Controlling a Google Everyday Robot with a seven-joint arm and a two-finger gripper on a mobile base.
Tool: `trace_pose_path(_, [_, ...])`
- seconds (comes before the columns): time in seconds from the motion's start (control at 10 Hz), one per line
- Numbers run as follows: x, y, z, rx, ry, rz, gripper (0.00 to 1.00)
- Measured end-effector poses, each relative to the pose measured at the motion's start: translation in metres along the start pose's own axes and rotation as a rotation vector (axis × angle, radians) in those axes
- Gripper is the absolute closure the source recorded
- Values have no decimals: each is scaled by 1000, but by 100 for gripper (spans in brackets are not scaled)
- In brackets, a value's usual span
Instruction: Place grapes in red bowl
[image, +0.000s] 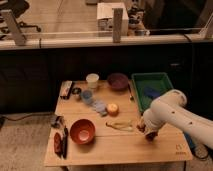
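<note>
The red bowl (82, 131) stands on the front left part of the wooden table (120, 150). It is upright, with a pale centre. The grapes (57, 142), a dark reddish elongated bunch, lie just left of the bowl near the table's left edge, beside a dark elongated object (65, 142). My gripper (148, 133) hangs from the white arm (170, 115) low over the right part of the table. It is well to the right of the bowl and far from the grapes. A reddish-brown patch shows at its tip; I cannot tell what it is.
A yellowish thin object (120, 125) lies between bowl and gripper. A small orange fruit (113, 108), blue cup (87, 96), white cup (92, 80) and dark purple bowl (118, 81) stand further back. A green tray (159, 80) is at back right. A glass barrier runs behind.
</note>
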Motion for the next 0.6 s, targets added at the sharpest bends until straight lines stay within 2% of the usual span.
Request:
trace_pose_path(0.2, [-2, -1, -6, 5, -2, 1, 91])
trace_pose_path(0.6, [-33, -13, -21, 17, -10, -41, 91])
